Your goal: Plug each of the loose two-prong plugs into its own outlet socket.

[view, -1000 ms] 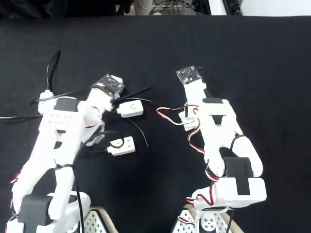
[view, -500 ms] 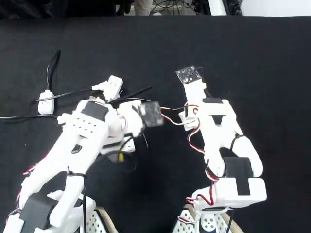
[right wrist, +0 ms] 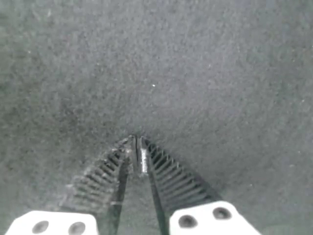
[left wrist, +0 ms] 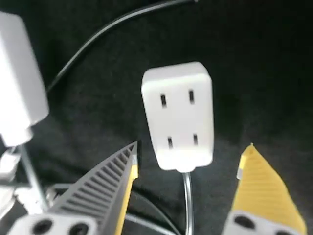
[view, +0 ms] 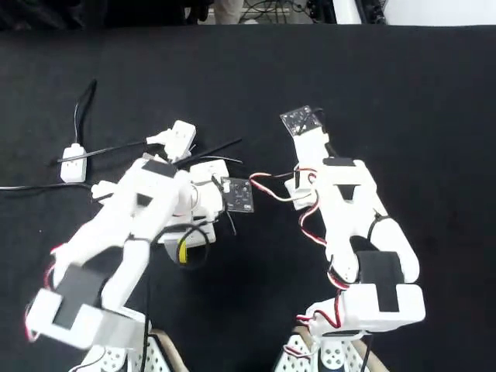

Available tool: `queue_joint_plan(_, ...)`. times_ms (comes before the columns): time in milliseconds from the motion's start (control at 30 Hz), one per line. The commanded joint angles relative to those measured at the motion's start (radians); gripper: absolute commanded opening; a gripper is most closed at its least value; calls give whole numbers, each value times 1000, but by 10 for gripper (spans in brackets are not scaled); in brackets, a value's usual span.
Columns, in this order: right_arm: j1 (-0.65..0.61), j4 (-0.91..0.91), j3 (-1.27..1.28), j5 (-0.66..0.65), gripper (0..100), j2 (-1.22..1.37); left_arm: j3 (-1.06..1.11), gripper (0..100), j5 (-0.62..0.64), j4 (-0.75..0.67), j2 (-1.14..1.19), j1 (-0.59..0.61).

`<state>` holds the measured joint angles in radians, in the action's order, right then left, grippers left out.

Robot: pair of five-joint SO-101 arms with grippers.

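The left gripper is spread wide. Its grey ribbed finger and its yellow finger stand on either side of the cord end of a white outlet socket and touch nothing. The socket lies flat on the black cloth just ahead of the fingertips. Its two pairs of slots face up toward the wrist, and all of them are empty. Its cord runs back between the two fingers. With the jaws open this wide and the socket centred in the gap, the arm looks to be lining up to grip or steady the socket body, so that it won't slide when a plug is pushed in.

Out past the grey finger lies a white block. It is another outlet socket, but its slots can't be made out. A black cable curves across the cloth beyond the socket.

The right gripper is pressed together with nothing between its tips. It hangs over bare cloth, well apart from the sockets. In the high view the right arm sits off to the side of the tangle, apparently parked to leave room for the other arm.

One plug is already seated, so the task looks to be partly done.
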<state>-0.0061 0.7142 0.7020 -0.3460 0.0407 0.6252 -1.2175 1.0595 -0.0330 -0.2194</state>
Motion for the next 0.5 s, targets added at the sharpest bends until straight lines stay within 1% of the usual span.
queue_joint_plan(0,20,-14,-4,2,12,-50,-105,317,78,-5,81,10)
queue_joint_plan(33,20,-14,-4,2,12,-50,-117,315,98,-5,94,10)
queue_joint_plan(100,20,-14,-4,2,12,-50,-122,271,130,-5,97,12)
queue_joint_plan(200,20,-14,-4,2,12,-50,-124,152,163,2,94,8)
queue_joint_plan(267,20,-14,-4,2,12,-50,-127,90,204,3,80,10)
queue_joint_plan(333,20,-14,-2,2,12,-50,-120,87,262,9,61,10)
queue_joint_plan(467,20,-14,-1,2,12,-50,-127,181,327,115,17,10)
